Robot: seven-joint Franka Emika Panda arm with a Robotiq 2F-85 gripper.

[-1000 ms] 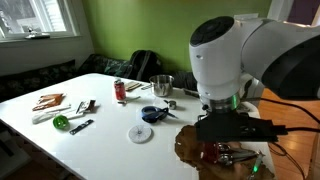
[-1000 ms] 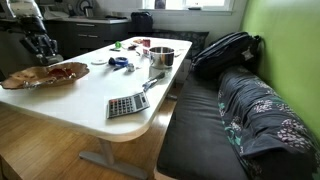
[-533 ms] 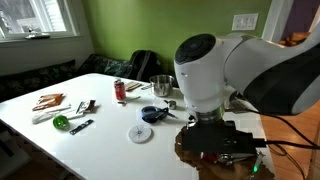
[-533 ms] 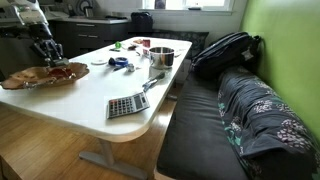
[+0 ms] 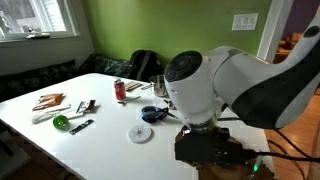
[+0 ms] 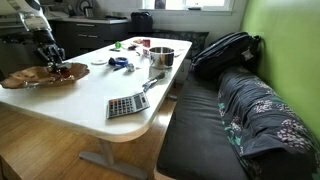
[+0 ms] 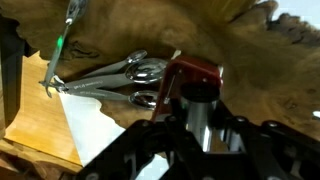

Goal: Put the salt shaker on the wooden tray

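In the wrist view the salt shaker (image 7: 195,75) has a black cap and a shiny clear body. It lies between my gripper (image 7: 200,122) fingers, cap pointing away, right over the glossy dark brown wooden tray (image 7: 255,55). The fingers are opening on both sides of the shaker body. In an exterior view my gripper (image 6: 50,62) is low over the tray (image 6: 35,78) at the table's end. In an exterior view the arm (image 5: 215,100) hides the tray and the shaker.
Metal spoons (image 7: 135,75) lie on the tray beside the shaker. On the white table are a small round white-grey disc (image 5: 140,133), a red can (image 5: 120,90), a metal pot (image 5: 162,85) and a calculator (image 6: 127,104). A bench with a backpack (image 6: 225,50) runs alongside.
The arm has swung forward and come down over the tray, now covering it in an exterior view. The gripper sits lower and closer to the tray surface.
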